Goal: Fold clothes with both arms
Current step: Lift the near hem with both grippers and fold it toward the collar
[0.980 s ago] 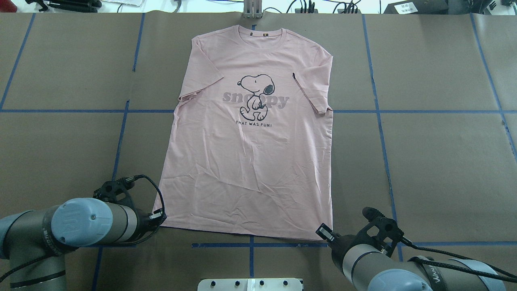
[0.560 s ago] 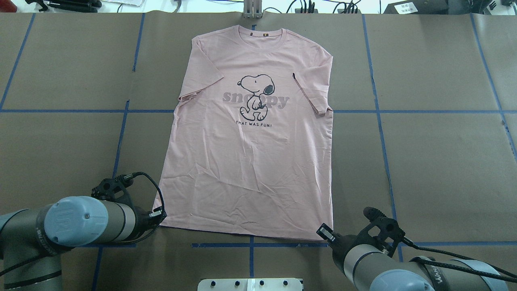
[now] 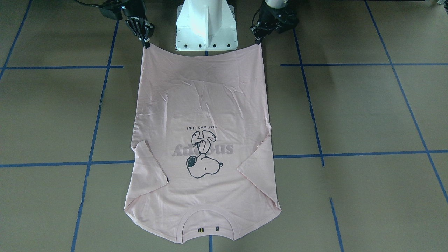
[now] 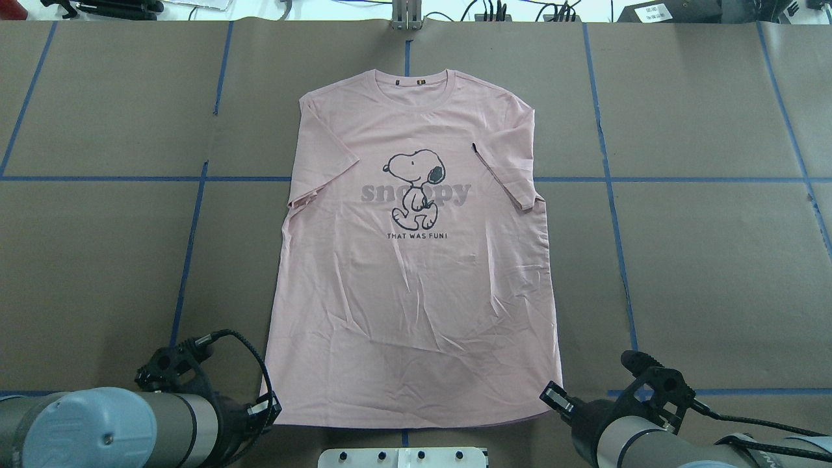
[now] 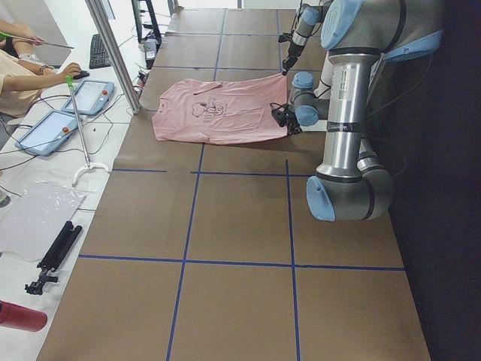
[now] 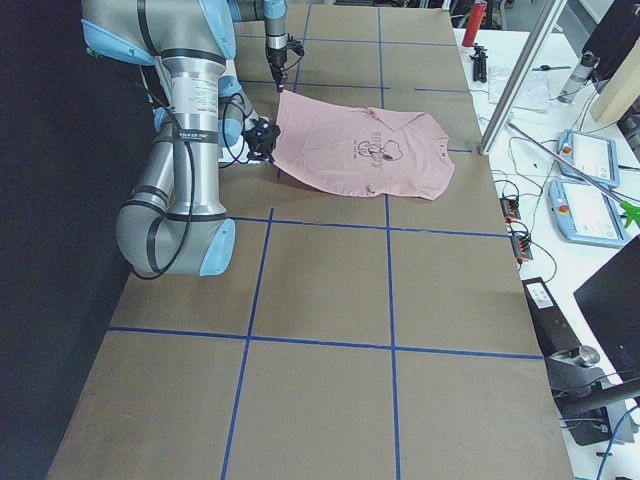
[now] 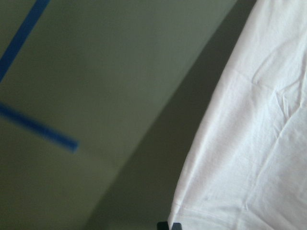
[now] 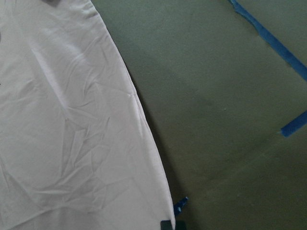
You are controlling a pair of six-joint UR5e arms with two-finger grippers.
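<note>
The pale pink T-shirt (image 4: 416, 279) lies front up on the brown table, its collar at the far end and the cartoon dog print (image 4: 416, 188) showing. My left gripper (image 4: 272, 409) is shut on the hem's left corner. My right gripper (image 4: 552, 396) is shut on the hem's right corner. In the front-facing view the left gripper (image 3: 258, 41) and right gripper (image 3: 146, 44) pinch those two corners of the shirt (image 3: 206, 105) beside the base. Both side views show the hem raised a little off the table. Each wrist view shows a corner of the cloth (image 7: 249, 143) (image 8: 72, 120) running into the fingertips.
The white pedestal base (image 3: 206, 28) stands between the grippers, just behind the hem. Blue tape lines (image 4: 611, 195) grid the brown table cover. A metal post (image 5: 113, 53) and a side bench with tablets (image 5: 90, 94) lie past the collar end, where a person's arm (image 5: 30, 71) rests.
Both grippers have drawn back toward the base with the hem corners, and the whole shirt has slid toward the robot. The collar now lies farther from the table's far edge.
</note>
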